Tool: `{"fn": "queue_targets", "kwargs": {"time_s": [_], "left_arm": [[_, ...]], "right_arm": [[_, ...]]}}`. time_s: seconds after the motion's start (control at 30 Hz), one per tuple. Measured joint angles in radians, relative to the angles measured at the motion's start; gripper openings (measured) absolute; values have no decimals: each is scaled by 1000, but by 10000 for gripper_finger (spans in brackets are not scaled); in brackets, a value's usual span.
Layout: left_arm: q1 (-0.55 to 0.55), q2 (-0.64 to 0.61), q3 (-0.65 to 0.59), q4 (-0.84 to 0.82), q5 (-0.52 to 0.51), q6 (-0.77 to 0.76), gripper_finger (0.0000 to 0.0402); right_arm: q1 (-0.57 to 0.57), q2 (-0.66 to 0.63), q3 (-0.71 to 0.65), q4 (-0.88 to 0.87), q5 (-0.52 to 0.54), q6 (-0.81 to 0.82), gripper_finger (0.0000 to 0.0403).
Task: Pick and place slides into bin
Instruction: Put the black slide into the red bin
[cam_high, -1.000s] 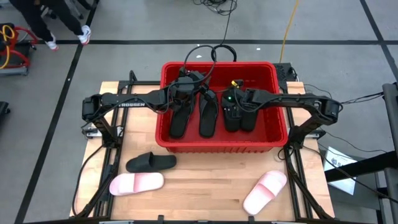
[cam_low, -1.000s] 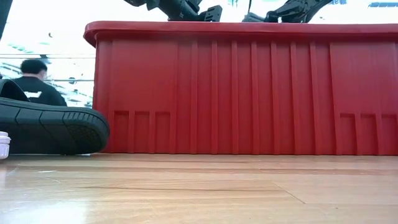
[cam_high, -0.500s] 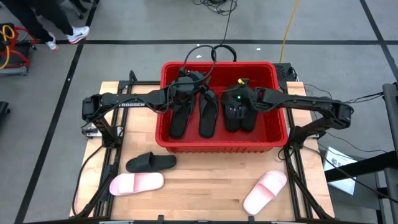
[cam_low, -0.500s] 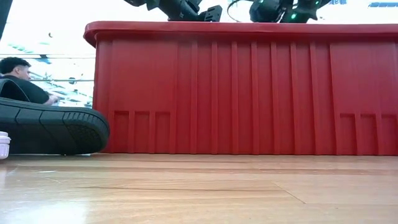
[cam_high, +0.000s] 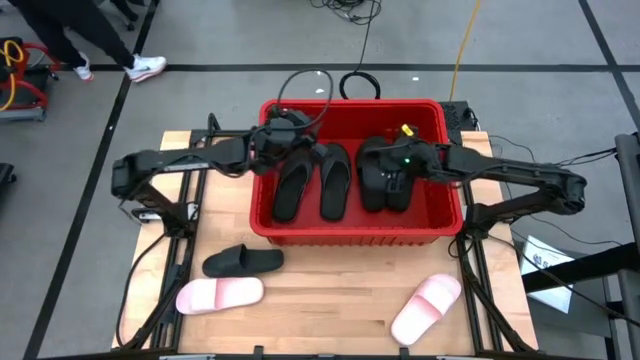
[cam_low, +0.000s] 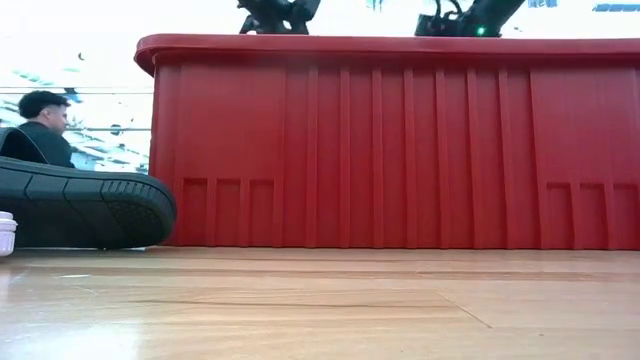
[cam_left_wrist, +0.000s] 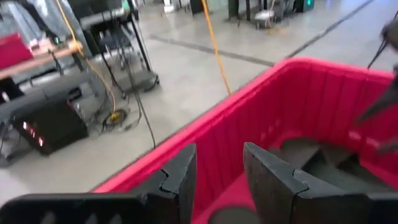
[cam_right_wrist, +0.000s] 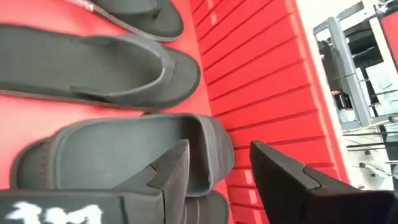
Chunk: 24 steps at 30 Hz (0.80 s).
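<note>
A red bin (cam_high: 300, 228) sits at the table's centre holding four black slides (cam_high: 335, 182). Both arms reach inward over it. The left gripper (cam_high: 283, 137) hovers at the bin's 10 o'clock corner, fingers (cam_left_wrist: 267, 174) narrowly parted, empty. The right gripper (cam_high: 385, 170) hangs over the slides at 3 o'clock, fingers (cam_right_wrist: 286, 180) parted, empty. One black slide (cam_high: 243, 261) and two pink slides (cam_high: 220, 295) lie at 6 o'clock.

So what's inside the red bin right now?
The red bin holds two black thong slides side by side and black wide-strap slides, partly covered by the right gripper; their exact count is unclear.
</note>
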Motion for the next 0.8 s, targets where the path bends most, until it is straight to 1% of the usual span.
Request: {"fn": "queue_targets", "kwargs": {"time_s": [0.13,0.3,0.4,0.47,0.63,0.8], "left_arm": [[-17,-88,0,-215,16,-127,136],[-42,-181,-1,-477,136,-366,136],[-66,-210,-1,-616,206,-491,136],[-86,-221,-1,-709,223,-553,136],[-146,-246,-1,-884,317,-720,136],[-237,-271,-1,-1030,419,-972,136]], "right_arm": [[24,-49,1,1,0,24,164],[69,-115,1,-1,-1,26,159],[101,-154,1,0,-2,50,159],[124,-174,1,-1,-6,61,161],[156,-216,1,0,-105,77,159],[169,-238,1,-1,-160,75,156]]}}
